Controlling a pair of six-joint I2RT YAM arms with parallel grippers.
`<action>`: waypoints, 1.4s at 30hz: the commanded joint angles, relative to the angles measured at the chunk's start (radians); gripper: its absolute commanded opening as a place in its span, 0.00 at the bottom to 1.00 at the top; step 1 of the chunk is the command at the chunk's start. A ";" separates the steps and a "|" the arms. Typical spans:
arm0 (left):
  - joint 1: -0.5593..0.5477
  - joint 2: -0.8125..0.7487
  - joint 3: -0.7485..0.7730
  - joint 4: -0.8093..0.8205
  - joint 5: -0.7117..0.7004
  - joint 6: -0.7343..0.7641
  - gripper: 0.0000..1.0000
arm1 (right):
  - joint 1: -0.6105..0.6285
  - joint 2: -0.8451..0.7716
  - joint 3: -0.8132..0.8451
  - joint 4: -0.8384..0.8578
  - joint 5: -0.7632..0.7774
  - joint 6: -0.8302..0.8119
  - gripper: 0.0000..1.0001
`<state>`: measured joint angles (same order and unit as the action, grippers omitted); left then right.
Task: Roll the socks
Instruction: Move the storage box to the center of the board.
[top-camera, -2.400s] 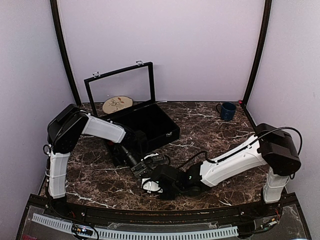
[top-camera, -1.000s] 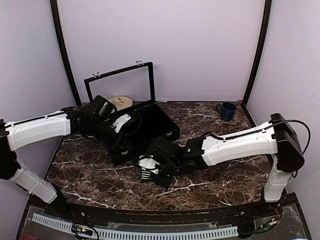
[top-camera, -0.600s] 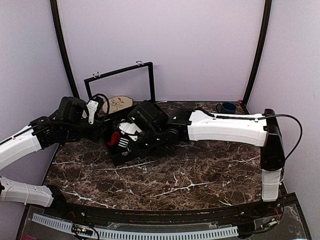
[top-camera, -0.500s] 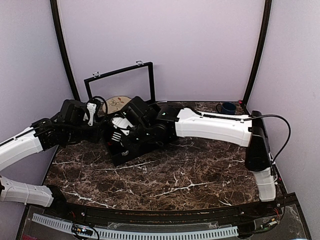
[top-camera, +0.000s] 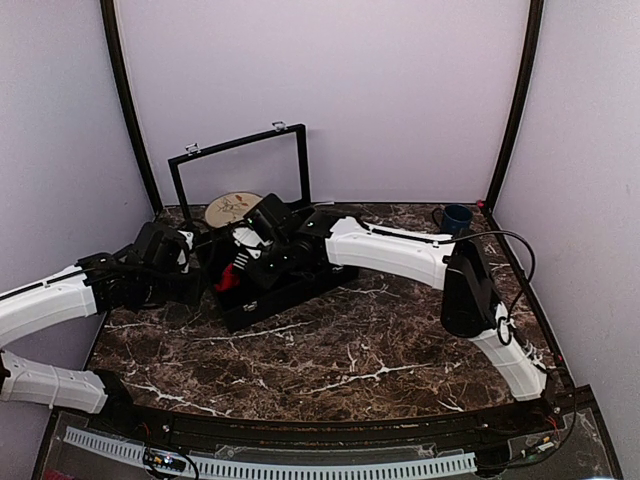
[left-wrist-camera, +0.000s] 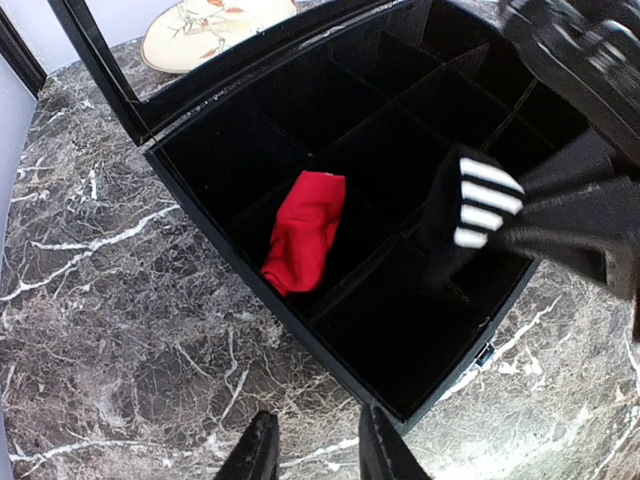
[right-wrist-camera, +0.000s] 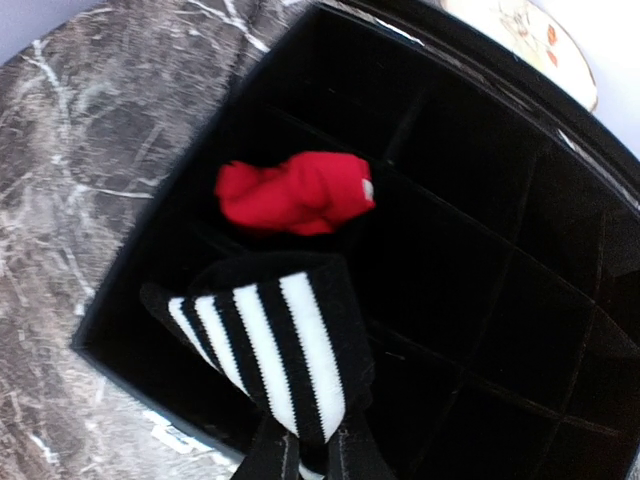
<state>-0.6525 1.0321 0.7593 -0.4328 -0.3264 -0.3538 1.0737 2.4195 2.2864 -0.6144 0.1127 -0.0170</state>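
Observation:
The red sock (left-wrist-camera: 303, 231) lies bunched in a compartment of the black divided box (left-wrist-camera: 215, 255); it also shows in the right wrist view (right-wrist-camera: 295, 192) and the top view (top-camera: 229, 276). My right gripper (right-wrist-camera: 307, 455) is shut on the black sock with white stripes (right-wrist-camera: 270, 350) and holds it over the box's near compartments; the sock also shows in the left wrist view (left-wrist-camera: 470, 205). My left gripper (left-wrist-camera: 317, 455) is open and empty, over the marble just outside the box's left wall.
The box's lid frame (top-camera: 240, 160) stands open at the back. A decorated plate (top-camera: 235, 207) lies behind the box. A blue mug (top-camera: 456, 219) stands at the back right. The marble table (top-camera: 380, 330) spreads in front of the box.
My right arm carried the striped sock from the front of the table back over the box. My left arm swung out to the left of the box. The red sock now lies in a compartment.

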 joint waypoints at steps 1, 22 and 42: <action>0.005 0.025 -0.025 0.057 0.006 -0.004 0.31 | -0.034 0.037 0.021 0.011 -0.001 -0.010 0.00; 0.017 0.160 -0.041 0.106 -0.009 0.010 0.31 | -0.075 0.031 -0.136 -0.288 -0.098 -0.084 0.00; 0.031 0.118 -0.112 0.018 -0.079 -0.069 0.30 | -0.063 0.021 -0.206 -0.511 -0.210 -0.007 0.00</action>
<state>-0.6308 1.1805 0.6712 -0.3588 -0.3580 -0.3840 0.9916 2.4172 2.1788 -0.7361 -0.0071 -0.0456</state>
